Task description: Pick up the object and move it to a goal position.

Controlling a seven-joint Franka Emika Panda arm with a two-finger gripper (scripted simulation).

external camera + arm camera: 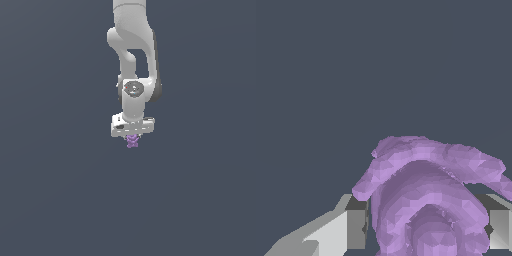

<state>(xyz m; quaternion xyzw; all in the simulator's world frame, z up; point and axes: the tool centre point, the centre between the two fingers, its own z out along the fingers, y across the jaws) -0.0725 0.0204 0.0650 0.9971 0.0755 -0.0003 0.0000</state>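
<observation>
The object (132, 141) is a small light-purple bumpy lump that pokes out just below the white hand of the arm in the exterior view. In the wrist view the object (426, 195) fills the space between the two fingers, its ridged lobes spreading past them. My gripper (132, 140) is shut on it, one grey fingertip (356, 227) pressed against one flank and the other fingertip (498, 227) against the opposite flank. The fingers themselves are hidden in the exterior view behind the hand and the lump.
The white arm (131, 45) comes down from the top of the exterior view. A plain dark grey-blue surface (50, 200) surrounds it on all sides. Nothing else shows in either view.
</observation>
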